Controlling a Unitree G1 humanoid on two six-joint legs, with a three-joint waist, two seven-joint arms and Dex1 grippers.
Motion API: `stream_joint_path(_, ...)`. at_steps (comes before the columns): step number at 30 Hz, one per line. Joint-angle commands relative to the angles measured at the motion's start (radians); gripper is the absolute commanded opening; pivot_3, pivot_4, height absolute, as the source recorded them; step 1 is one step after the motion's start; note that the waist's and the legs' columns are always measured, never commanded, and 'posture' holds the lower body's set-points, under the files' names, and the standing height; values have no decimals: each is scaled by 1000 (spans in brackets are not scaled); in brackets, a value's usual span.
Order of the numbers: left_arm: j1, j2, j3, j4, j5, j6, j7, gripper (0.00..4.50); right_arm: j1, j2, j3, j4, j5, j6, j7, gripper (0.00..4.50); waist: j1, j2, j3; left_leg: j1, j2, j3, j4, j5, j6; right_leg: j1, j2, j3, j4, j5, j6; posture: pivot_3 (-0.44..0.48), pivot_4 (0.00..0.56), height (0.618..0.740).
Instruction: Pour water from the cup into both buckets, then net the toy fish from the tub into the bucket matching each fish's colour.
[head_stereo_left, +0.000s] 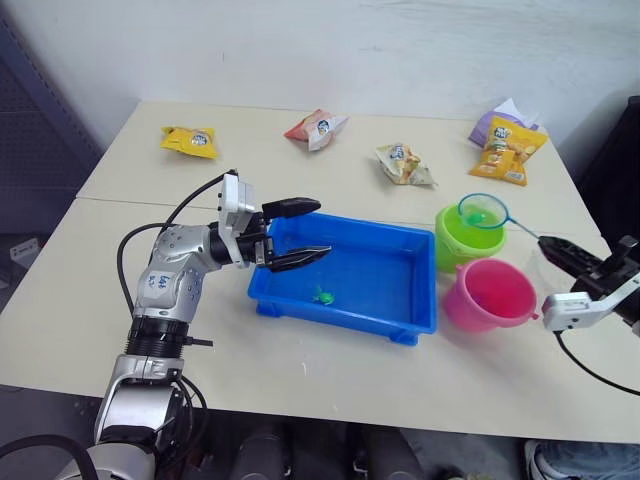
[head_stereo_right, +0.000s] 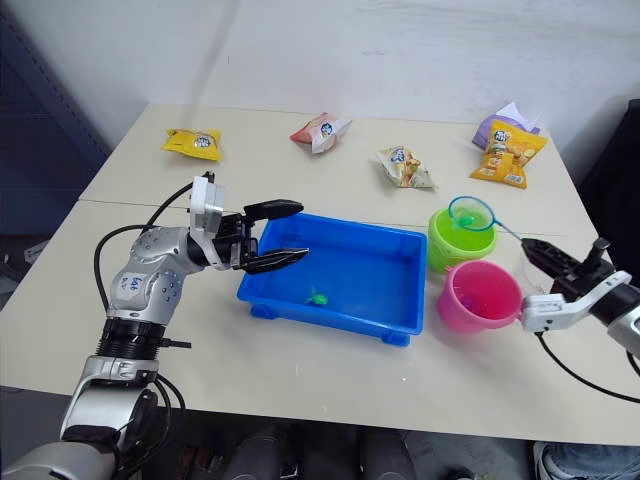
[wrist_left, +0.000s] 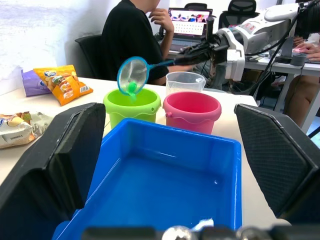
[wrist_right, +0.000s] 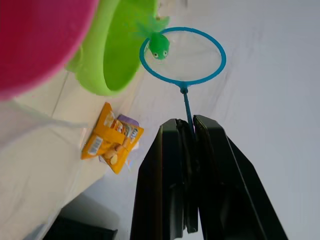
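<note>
The blue tub (head_stereo_left: 340, 318) lies mid-table with one green toy fish (head_stereo_left: 323, 295) in it. My left gripper (head_stereo_left: 322, 228) hovers open over the tub's left end, its fingers (wrist_left: 60, 165) wide apart. To the right of the tub stand the lime green bucket (head_stereo_left: 455, 245) and, nearer me, the pink bucket (head_stereo_left: 490, 295). The net (head_stereo_left: 483, 210) hangs over the green bucket with a green fish (wrist_right: 159, 46) in its mesh. My right gripper (head_stereo_left: 555, 250) is shut on the net's thin handle. The clear cup (wrist_left: 185, 82) stands to the right of the buckets.
Snack packets lie along the table's far side: yellow (head_stereo_left: 190, 140), red and white (head_stereo_left: 316, 127), pale (head_stereo_left: 404, 165), orange on purple (head_stereo_left: 510, 150). A person (wrist_left: 135, 35) sits at a desk beyond the table's right side.
</note>
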Motion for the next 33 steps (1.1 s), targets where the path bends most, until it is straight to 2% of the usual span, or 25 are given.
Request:
stream_joint_path(1, 5, 0, 5, -26, -3, -4, 5, 4435, 3, -5, 49, 3, 20, -40, 35, 0, 0, 0, 0, 0, 0, 0, 0, 0, 0, 0, 0, 0, 0, 0, 0, 0, 150, 738)
stream_joint_path(9, 12, 4, 6, -38, -5, 2, 14, 4435, 14, 2, -13, -45, 30, 37, -39, 0, 1, 1, 0, 0, 0, 0, 0, 0, 0, 0, 0, 0, 0, 0, 0, 0, 150, 738)
stream_joint_path(12, 13, 7, 8, -40, -5, 3, 16, 4435, 28, 15, -36, -47, 68, 44, -32, 0, 2, 1, 0, 0, 0, 0, 0, 0, 0, 0, 0, 0, 0, 0, 0, 0, 150, 738)
stream_joint_path(14, 15, 12, 10, -44, -6, 5, 15, 4435, 34, 31, -57, -56, 154, 32, 17, 0, 3, 1, 0, 0, 0, 0, 0, 0, 0, 0, 0, 0, 0, 0, 0, 0, 150, 738)
stream_joint_path(16, 19, 27, 14, -46, -6, 8, 9, 4435, 34, 49, -48, -82, 361, -19, 151, 0, 1, 1, 0, 0, 0, 0, 0, 0, 0, 0, 0, 0, 0, 0, 0, 0, 150, 738)
stream_joint_path(19, 28, 76, 24, -32, -2, 5, -28, 4435, 38, 65, 17, -207, 753, -10, 447, 0, -11, 1, 0, 0, 1, 0, 0, 0, 0, 0, 1, 0, 0, 0, 0, 0, 150, 738)
stream_joint_path(21, 40, 127, 29, -14, 2, -6, -73, 4435, 55, 69, 69, -365, 992, 138, 663, 0, -20, 1, 0, 1, 1, -1, 0, 0, 0, 1, 1, 0, 1, 0, 0, 0, 150, 738)
stream_joint_path(22, 51, 155, 30, -2, 6, -13, -99, 4435, 56, 72, 89, -424, 1053, 212, 735, 0, -21, 1, 0, 1, 1, -1, 0, 0, 0, 1, 1, 0, 1, 0, 0, 0, 150, 738)
stream_joint_path(27, 103, 253, 31, 49, 42, -73, -180, 4435, -2, 156, 199, -672, 1202, 614, 903, 0, -20, 1, 0, 1, 1, -2, 1, -1, 2, 1, -1, -1, 2, 0, 0, 0, 150, 738)
stream_joint_path(30, 148, 304, 45, 52, 42, -91, -223, 4435, -96, 218, 304, -726, 1114, 758, 984, 0, -18, 1, 0, 0, 1, -3, 1, -1, 3, 1, -2, -2, 1, 0, 0, 0, 150, 738)
stream_joint_path(33, 189, 338, 50, 45, 44, -96, -244, 4435, -194, 264, 395, -709, 1012, 854, 1065, 0, -19, 1, 0, -1, 0, -3, 1, -2, 4, 0, -3, -2, 0, 0, 0, 0, 150, 738)
